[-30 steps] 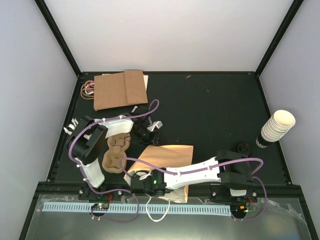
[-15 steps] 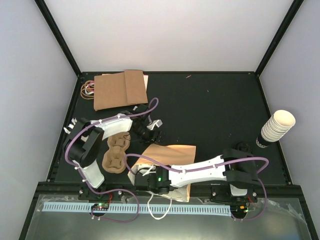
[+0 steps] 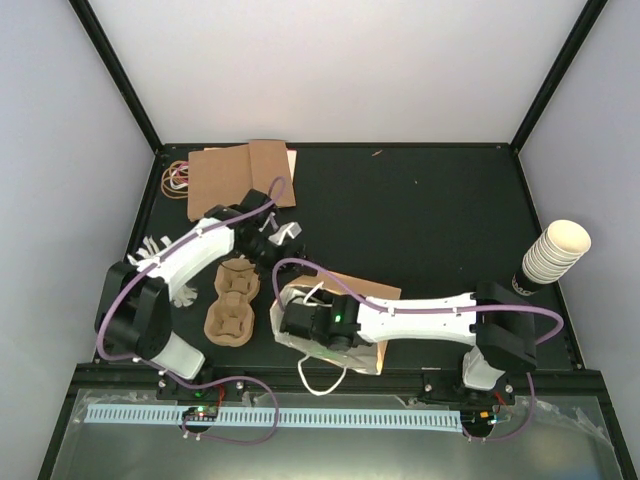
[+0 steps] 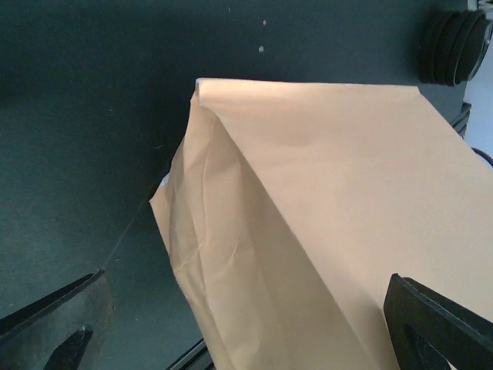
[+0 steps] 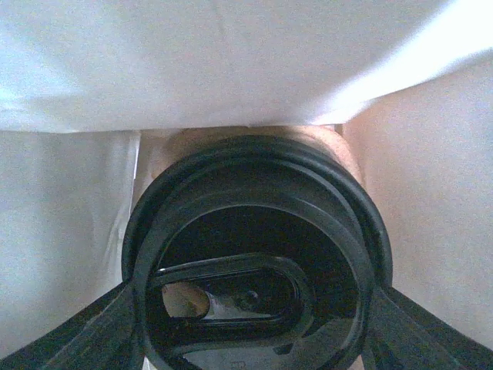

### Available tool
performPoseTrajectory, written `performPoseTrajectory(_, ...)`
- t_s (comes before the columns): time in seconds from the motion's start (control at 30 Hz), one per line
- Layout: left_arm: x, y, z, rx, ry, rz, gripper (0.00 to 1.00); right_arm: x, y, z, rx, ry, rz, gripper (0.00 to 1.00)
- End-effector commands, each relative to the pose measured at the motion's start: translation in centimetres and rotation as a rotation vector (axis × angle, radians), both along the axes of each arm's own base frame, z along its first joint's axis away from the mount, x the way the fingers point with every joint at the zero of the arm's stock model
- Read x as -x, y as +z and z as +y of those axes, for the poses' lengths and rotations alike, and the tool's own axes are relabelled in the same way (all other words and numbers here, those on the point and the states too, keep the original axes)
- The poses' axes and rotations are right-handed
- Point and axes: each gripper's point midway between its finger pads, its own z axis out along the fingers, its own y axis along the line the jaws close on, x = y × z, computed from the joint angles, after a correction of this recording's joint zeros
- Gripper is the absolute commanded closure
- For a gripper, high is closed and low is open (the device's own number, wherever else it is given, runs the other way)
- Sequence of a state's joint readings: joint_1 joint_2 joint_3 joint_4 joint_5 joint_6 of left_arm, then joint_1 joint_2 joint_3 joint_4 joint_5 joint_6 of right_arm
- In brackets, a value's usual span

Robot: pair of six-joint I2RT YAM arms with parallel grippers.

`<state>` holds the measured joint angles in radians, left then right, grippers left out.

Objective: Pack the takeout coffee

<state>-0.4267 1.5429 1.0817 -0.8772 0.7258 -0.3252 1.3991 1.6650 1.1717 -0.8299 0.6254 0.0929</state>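
Bag (image 3: 375,290) hides coffee (image 5: 254,254) from above.

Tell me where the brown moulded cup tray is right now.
In the top view, the cup tray lies at the near left of the table, between the left arm and the paper bag.

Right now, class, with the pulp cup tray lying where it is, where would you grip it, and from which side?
Pinch the rim of the pulp cup tray at its near end, coming straight down, one claw finger inside a pocket, one outside. It seems to lie flat, pockets up, so that thin wall is the pinchable part; the paper bag crowds its right side.
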Motion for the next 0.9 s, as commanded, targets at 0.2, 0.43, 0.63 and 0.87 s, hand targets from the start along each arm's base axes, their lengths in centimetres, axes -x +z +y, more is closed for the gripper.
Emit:
performPoseTrajectory(0.2,-1.5,5.3,3.6,-0.073,0.103,-0.17,0.01,-2.2,-2.3,-3.0,0.001,-0.113,0.293,0.5)
performPoseTrajectory(0.43,-0.9,4.8,4.0,-0.079,0.092,-0.158,0.01,-6.7,-1.7,-4.3,-0.126,-0.243,0.429,0.5)
performPoseTrajectory(0.63,-0.4,4.4,4.0,-0.071,0.081,-0.149,0.01,-9.0,-1.0,-4.9,-0.231,-0.315,0.524,0.49)
performPoseTrajectory(0.87,0.1,4.1,4.1,-0.063,0.078,-0.145,0.01,-10.1,-2.5,-6.3,-0.268,-0.414,0.617,0.49)
